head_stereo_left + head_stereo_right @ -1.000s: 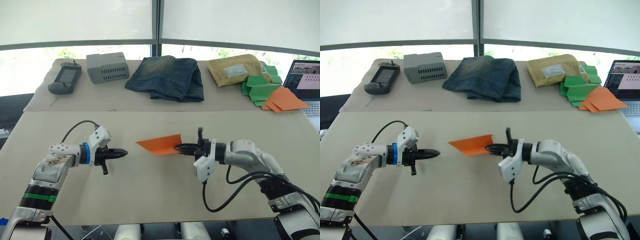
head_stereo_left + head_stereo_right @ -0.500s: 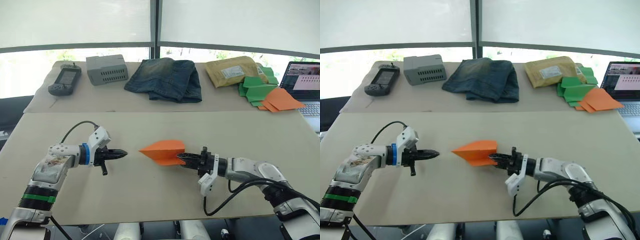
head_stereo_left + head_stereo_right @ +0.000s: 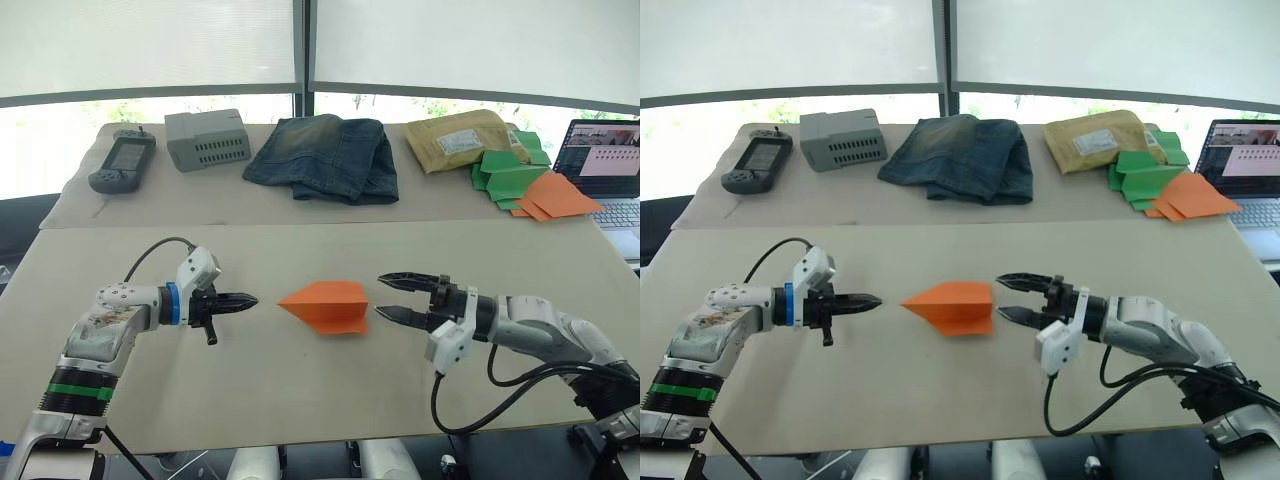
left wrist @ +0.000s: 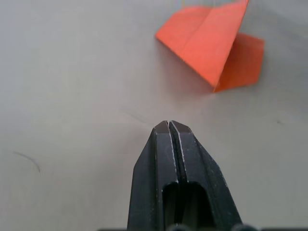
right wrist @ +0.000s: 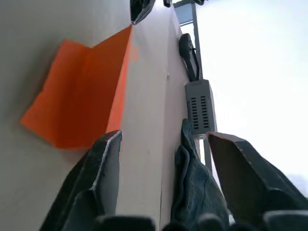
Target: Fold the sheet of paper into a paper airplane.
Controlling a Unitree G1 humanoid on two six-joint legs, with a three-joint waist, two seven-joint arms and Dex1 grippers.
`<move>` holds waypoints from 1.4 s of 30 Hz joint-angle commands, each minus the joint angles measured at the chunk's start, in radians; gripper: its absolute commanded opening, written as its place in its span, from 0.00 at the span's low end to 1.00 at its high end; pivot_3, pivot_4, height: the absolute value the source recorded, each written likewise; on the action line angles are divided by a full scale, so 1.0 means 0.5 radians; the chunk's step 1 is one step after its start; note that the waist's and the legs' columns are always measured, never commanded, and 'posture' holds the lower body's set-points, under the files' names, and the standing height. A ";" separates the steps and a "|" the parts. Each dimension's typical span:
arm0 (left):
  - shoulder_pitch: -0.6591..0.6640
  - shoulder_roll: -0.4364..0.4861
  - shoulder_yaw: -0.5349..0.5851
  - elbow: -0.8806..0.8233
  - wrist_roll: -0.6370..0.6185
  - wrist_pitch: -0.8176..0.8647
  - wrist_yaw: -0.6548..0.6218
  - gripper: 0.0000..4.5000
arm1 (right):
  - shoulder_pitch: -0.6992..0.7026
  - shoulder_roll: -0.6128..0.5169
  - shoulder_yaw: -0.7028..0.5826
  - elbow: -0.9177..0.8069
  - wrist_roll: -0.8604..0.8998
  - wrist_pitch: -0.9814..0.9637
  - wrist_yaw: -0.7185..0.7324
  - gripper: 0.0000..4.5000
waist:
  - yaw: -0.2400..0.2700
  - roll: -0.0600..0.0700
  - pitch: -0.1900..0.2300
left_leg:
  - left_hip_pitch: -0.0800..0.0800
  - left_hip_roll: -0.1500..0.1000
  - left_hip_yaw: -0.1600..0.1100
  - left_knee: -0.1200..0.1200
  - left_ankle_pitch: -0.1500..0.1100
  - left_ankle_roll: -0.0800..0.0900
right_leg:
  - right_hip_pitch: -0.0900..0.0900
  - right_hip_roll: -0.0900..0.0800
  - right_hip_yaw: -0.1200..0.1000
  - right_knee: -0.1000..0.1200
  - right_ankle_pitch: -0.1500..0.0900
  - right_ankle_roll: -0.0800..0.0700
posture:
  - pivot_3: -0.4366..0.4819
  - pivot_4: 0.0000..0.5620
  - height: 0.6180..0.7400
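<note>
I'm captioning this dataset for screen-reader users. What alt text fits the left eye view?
A folded orange paper airplane lies on the table between the shut left gripper and the open right gripper, neither touching it.

Lab or office — laptop (image 3: 606, 170), handheld controller (image 3: 121, 163), long worktables (image 3: 300, 390) by windows.

Legible text: none. Laptop (image 3: 607, 168) screen at 2 o'clock shows marks too small to read; label on the tan parcel (image 3: 462, 139) at 1 o'clock likewise unreadable.
</note>
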 commanded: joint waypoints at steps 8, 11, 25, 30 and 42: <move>-0.008 0.009 0.048 -0.196 -0.077 0.098 0.050 0.00 | -0.232 0.436 0.013 -0.176 0.860 1.493 0.848 0.01 | -0.009 0.000 0.000 | -0.003 -0.001 -0.008 0.000 0.000 0.000 | -0.002 0.000 -0.001 0.000 0.008 -0.013 | 0.48 0.27 0.85; 0.015 0.003 0.048 -0.217 -0.077 0.102 0.067 0.00 | -0.320 0.577 0.034 -0.171 0.883 1.694 0.943 0.01 | -0.010 0.000 0.000 | -0.004 -0.001 -0.009 -0.001 0.000 0.000 | -0.003 0.000 -0.002 -0.001 0.008 -0.013 | 0.48 0.27 0.85; 0.065 0.006 0.036 -0.238 -0.047 0.077 0.105 0.00 | -0.371 0.821 0.139 -0.248 0.780 2.189 1.190 0.01 | 0.026 0.001 0.001 | -0.006 -0.001 -0.005 -0.001 0.000 0.000 | -0.005 0.000 -0.005 0.000 0.008 -0.013 | 0.48 0.27 0.85; 0.067 0.009 0.029 -0.221 -0.034 0.058 0.099 0.00 | -0.231 0.786 0.073 -0.475 0.877 2.413 1.221 0.01 | 0.038 0.001 0.001 | -0.006 -0.001 -0.005 -0.001 0.000 0.000 | -0.005 0.000 -0.006 0.000 0.008 -0.013 | 0.48 0.27 0.85; -0.012 -0.013 -0.055 -0.174 -0.003 0.033 0.044 0.00 | 0.054 0.829 0.075 -0.740 0.833 2.570 1.030 0.01 | 0.035 0.001 0.001 | -0.004 -0.002 -0.003 0.000 0.001 -0.002 | -0.005 0.002 -0.006 0.001 0.002 -0.003 | 0.48 0.27 0.85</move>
